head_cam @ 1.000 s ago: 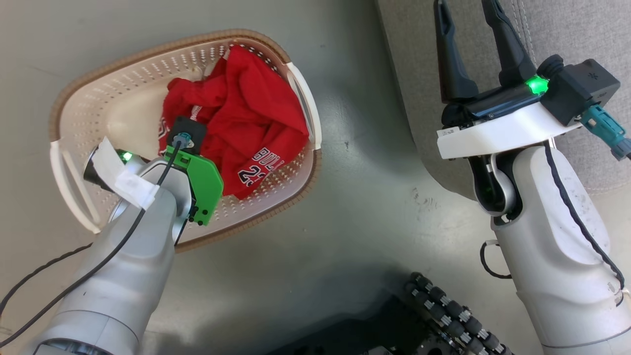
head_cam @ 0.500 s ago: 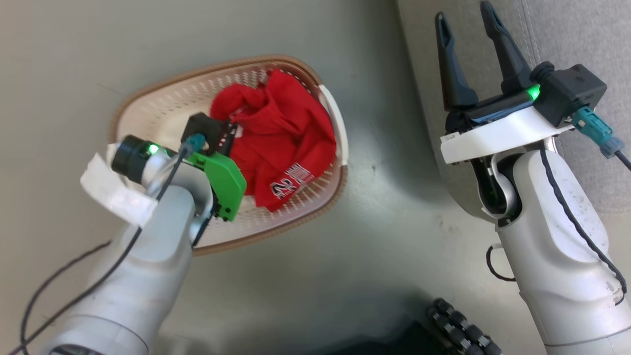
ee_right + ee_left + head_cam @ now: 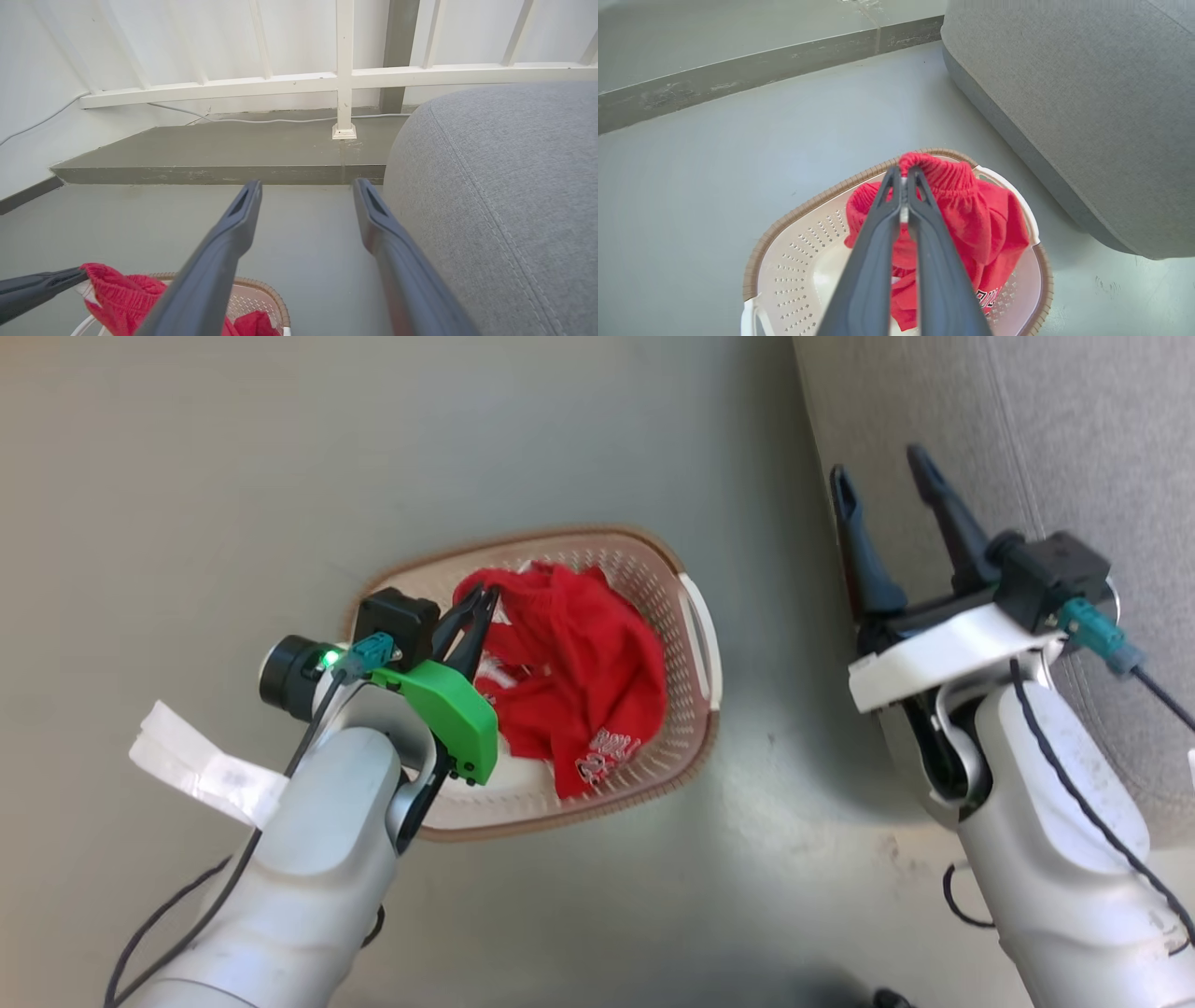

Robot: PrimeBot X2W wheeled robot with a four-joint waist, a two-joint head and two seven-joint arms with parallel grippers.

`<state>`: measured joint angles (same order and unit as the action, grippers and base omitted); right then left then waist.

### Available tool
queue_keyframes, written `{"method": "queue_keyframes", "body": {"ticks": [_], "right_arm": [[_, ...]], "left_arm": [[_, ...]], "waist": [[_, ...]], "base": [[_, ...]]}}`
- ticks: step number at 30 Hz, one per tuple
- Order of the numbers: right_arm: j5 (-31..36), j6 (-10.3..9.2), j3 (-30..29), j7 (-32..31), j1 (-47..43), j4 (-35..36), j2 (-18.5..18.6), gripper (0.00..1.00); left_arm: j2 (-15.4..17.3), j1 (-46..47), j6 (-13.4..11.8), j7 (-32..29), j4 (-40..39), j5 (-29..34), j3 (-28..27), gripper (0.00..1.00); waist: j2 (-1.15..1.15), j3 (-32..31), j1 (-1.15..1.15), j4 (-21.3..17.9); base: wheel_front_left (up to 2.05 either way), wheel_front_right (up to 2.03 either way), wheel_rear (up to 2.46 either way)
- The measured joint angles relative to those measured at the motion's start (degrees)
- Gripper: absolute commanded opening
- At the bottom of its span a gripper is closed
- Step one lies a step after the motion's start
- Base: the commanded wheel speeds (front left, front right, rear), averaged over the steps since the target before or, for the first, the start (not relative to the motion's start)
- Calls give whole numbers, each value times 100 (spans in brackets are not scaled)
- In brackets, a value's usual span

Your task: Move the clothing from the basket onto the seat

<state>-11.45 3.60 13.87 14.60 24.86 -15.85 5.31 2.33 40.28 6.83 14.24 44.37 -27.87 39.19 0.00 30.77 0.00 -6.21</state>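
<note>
The red clothing (image 3: 579, 663) lies bunched in the cream basket (image 3: 695, 625) on the grey floor. My left gripper (image 3: 486, 594) is shut on the garment's elastic waistband and holds it raised above the basket. In the left wrist view, the gripper (image 3: 903, 173) pinches the waistband of the clothing (image 3: 966, 210), whose lower part still hangs into the basket (image 3: 784, 224). My right gripper (image 3: 879, 467) stands open and holds nothing, beside the left edge of the grey seat (image 3: 1074, 439). Its fingers (image 3: 243, 205) point past the seat (image 3: 504, 186).
A low concrete step (image 3: 210, 154) and a white railing (image 3: 343, 74) with a thin cable run along the back wall. Bare grey floor (image 3: 280, 457) surrounds the basket, which stands a short way left of the seat.
My left gripper has risen out of the basket with the waistband in its grip, and its fingers now show. The head view has shifted. The right gripper stays open.
</note>
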Motion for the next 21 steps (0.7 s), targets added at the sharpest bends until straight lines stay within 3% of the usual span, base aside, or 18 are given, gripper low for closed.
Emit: {"method": "queue_keyframes", "body": {"ticks": [9, 21], "right_arm": [[93, 60, 51, 0, -377, -258, 62, 100], [90, 113, 164, 0, -901, -502, 22, 100]], "left_arm": [[-4, -198, 2, 2, -382, -63, -5, 0], [-12, -487, -88, 18, -1526, -76, -439, 0]], "waist": [[0, -661, 0, 277], [0, -1627, 0, 612]], "base": [[0, 0, 0], [0, 0, 0]]}}
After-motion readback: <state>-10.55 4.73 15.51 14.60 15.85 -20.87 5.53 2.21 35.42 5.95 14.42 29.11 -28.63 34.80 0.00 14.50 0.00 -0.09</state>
